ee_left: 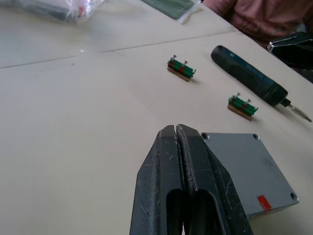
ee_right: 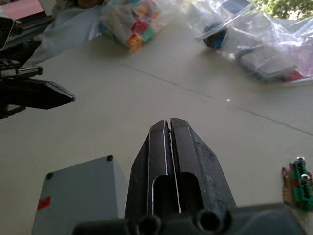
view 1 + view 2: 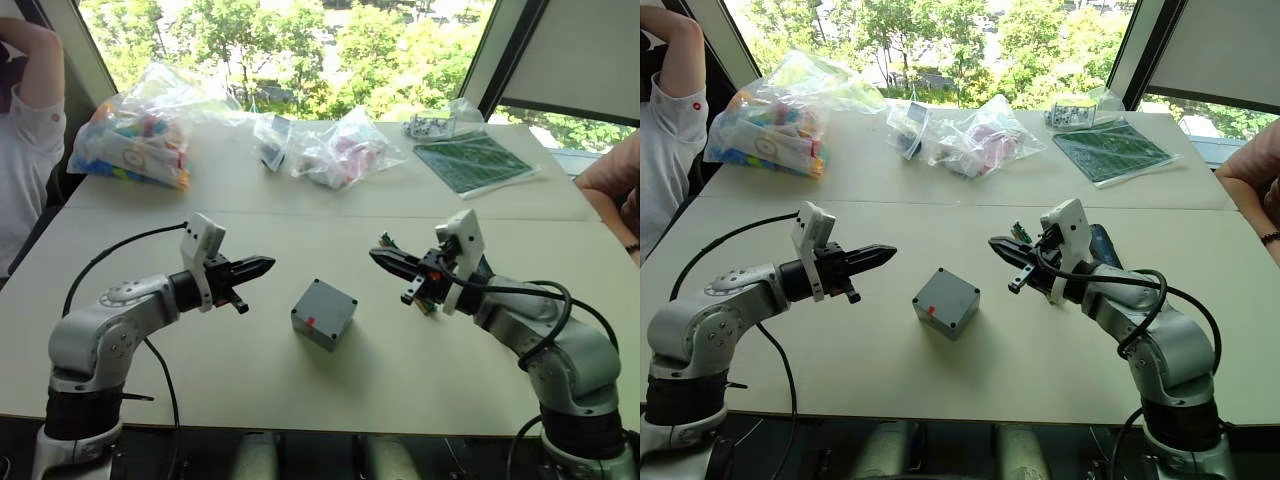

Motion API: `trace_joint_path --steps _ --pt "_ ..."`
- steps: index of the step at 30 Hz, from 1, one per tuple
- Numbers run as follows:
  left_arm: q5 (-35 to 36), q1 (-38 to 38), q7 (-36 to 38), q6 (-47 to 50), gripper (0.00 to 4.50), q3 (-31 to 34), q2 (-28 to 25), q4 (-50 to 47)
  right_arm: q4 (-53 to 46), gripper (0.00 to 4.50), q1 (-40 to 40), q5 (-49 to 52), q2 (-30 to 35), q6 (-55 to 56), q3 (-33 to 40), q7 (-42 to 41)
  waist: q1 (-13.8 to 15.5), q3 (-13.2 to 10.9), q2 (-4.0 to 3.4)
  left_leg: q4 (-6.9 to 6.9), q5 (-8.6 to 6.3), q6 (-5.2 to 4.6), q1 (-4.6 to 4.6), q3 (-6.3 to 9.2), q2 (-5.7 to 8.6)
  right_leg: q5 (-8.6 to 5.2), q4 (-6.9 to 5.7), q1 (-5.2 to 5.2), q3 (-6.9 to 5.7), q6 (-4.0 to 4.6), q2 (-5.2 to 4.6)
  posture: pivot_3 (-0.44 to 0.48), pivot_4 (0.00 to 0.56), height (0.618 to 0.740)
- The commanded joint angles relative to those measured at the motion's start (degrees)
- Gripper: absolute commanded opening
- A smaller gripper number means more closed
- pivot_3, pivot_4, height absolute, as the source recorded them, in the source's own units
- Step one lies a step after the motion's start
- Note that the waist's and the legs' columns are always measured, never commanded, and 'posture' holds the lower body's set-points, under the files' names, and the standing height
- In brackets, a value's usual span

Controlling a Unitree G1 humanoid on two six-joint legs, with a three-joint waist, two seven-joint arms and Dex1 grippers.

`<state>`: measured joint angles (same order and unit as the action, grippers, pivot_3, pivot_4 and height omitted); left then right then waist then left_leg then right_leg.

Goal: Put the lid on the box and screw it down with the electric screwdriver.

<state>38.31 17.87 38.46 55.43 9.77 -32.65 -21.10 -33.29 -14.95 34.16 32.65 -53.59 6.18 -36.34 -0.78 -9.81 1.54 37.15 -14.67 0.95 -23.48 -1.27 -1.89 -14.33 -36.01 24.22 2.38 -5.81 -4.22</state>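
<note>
The box [image 3: 324,313] sits on the table [image 3: 200,370] with its lid [image 1: 247,169] on top, between both grippers. The left gripper [image 3: 262,266] and the right gripper [image 3: 378,257] hover with fingers pressed together. The screwdriver [image 1: 249,78] lies near two green parts [image 1: 181,68].

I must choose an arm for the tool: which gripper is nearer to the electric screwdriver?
The right. The right gripper hangs shut just beside the electric screwdriver, which lies by that arm. The left gripper, also shut, hovers beyond the box, on its far side.
</note>
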Motion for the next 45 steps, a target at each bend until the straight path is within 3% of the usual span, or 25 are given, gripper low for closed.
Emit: trace_joint_path --steps 1,4,8,15,25,41,45 --pt "-7.1 -0.8 0.2 -6.2 0.00 -6.1 -2.4 2.2 -3.4 0.02 4.1 7.9 5.1 -5.5 3.3 -5.3 0.1 0.0 0.01 0.00 0.00 0.00 0.00 0.00 0.00 0.00 0.02 -0.01 0.00 0.01 0.00 0.000 0.150 0.740" --pt "-9.1 -0.6 1.3 -9.1 0.00 -8.4 -2.8 3.5 -3.4 0.02 5.3 11.5 6.3 -6.8 3.9 -6.3 -0.1 -0.1 0.07 -0.05 0.00 0.00 -0.02 -0.04 0.02 -0.01 0.12 -0.01 0.03 0.01 -0.02 0.000 0.150 0.740" --pt "-11.8 0.3 5.4 -14.2 0.00 -13.7 -2.2 7.5 -3.1 0.02 9.1 1.7 13.0 -2.7 -5.6 -5.7 0.0 -0.2 0.23 -0.05 -0.01 0.00 -0.02 -0.07 0.01 0.00 0.11 0.04 0.05 0.01 -0.02 0.000 0.150 0.740" --pt "-9.0 1.2 12.7 -12.2 0.00 -17.1 -1.6 7.5 -1.6 0.02 4.9 -0.5 8.4 -4.0 -13.1 -1.0 -0.2 -0.2 0.28 -0.04 -0.01 0.01 -0.05 -0.10 0.00 0.01 0.10 0.10 0.06 0.03 -0.02 0.000 0.150 0.740" --pt "-7.8 -2.3 10.8 -9.6 0.00 -17.5 0.4 1.2 5.7 0.02 -2.9 -4.7 3.3 -1.9 -15.6 1.5 0.1 -0.2 0.29 0.01 0.00 0.00 -0.06 -0.09 0.01 0.01 0.04 0.08 0.07 0.01 -0.02 0.000 0.150 0.740" --pt "-10.6 -2.8 7.0 -12.5 0.00 -17.5 2.8 3.9 7.0 0.02 -3.5 -6.3 5.1 -2.0 -15.6 -1.8 0.0 -0.2 0.29 0.04 0.00 0.00 -0.03 -0.04 -0.01 0.02 -0.07 0.08 0.07 -0.01 0.06 0.000 0.150 0.740" --pt "-10.3 -2.9 8.1 -12.8 0.00 -16.2 1.1 4.3 6.1 0.02 -1.6 -5.5 6.8 -3.2 -12.0 -1.7 0.0 -0.2 0.29 0.04 0.00 0.00 -0.03 -0.03 -0.02 0.02 -0.07 0.08 0.07 -0.01 0.08 0.000 0.150 0.740"
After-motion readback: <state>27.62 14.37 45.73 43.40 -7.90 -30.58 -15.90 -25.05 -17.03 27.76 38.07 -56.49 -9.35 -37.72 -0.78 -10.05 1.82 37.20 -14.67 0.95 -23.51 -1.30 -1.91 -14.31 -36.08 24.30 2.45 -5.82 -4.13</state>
